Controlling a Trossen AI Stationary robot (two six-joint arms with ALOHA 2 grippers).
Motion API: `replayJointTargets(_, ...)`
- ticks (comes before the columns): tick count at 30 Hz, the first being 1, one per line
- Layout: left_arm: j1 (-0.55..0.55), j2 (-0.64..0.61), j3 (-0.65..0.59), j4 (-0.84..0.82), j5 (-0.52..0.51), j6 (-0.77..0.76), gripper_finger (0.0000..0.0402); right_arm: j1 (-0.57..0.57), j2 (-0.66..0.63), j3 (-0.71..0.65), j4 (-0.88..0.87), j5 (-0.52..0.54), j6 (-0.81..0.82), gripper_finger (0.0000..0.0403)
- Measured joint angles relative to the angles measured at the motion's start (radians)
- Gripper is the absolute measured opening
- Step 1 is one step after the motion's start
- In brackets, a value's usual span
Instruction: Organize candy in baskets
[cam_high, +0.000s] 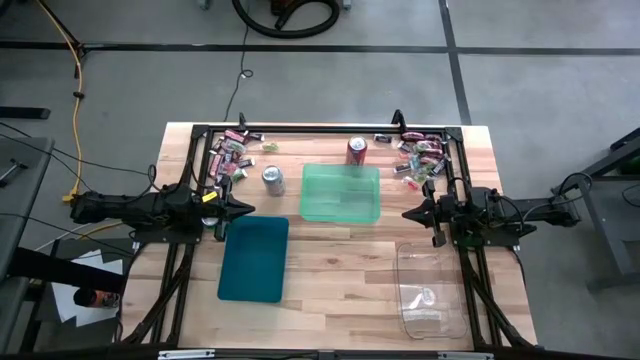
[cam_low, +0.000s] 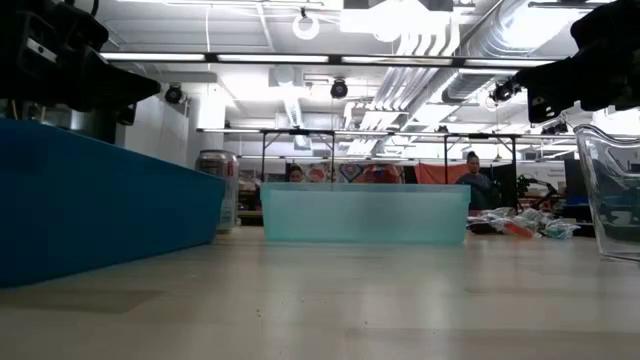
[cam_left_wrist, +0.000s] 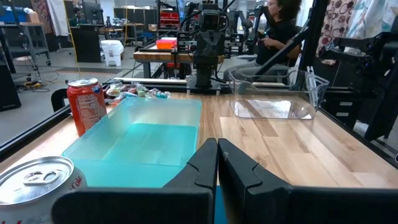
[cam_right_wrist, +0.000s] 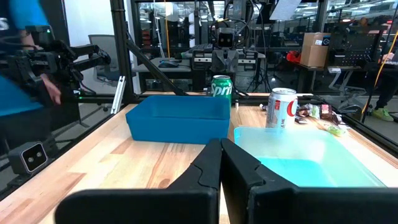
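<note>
Left arm extends in from 9 o'clock, left tool (cam_high: 247, 210) shut, fingers pressed together, holding nothing. Right arm extends in from 3 o'clock, right tool (cam_high: 407, 213) likewise shut, holding nothing.

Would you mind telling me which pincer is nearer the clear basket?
Right. The right pincer hangs just beyond the clear basket's far end; the left pincer is across the table, by the teal basket.

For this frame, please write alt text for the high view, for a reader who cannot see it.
Three empty baskets, teal, light green and clear, lie on a wooden table. Candy sits in piles at both far corners, two soda cans between. The left gripper and right gripper are shut, holding nothing.
</note>
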Motion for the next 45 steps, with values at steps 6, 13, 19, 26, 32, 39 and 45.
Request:
replayJointTargets(6,0.000,0.000,0.000,0.001,0.000,0.000,0.0000,0.000,0.000,0.000,0.000,0.000,0.000,0.0000)
replayJointTargets(13,-0.003,0.002,-0.001,0.388,-0.025,-0.335,0.0000,0.000,0.000,0.000,0.000,0.000,0.000,0.0000)
replayJointTargets(19,0.001,0.039,0.043,0.880,-0.375,-0.554,0.0000,0.000,0.000,0.000,0.000,0.000,0.000,0.0000)
replayJointTargets(26,0.006,0.363,0.423,0.519,-0.462,-0.339,0.0000,0.000,0.000,0.000,0.000,0.000,0.000,0.0000)
replayJointTargets(32,0.168,0.697,0.891,-0.191,-0.573,-0.258,0.0000,0.000,0.000,0.000,0.000,0.000,0.000,0.0000)
replayJointTargets(39,0.583,0.987,1.191,-0.936,-0.562,-0.434,0.0012,0.000,0.000,0.000,0.000,0.000,0.000,0.0000)
replayJointTargets(45,0.840,1.122,1.193,-1.056,-0.257,-0.531,0.0054,0.000,0.000,0.000,0.000,0.000,0.000,0.0000)
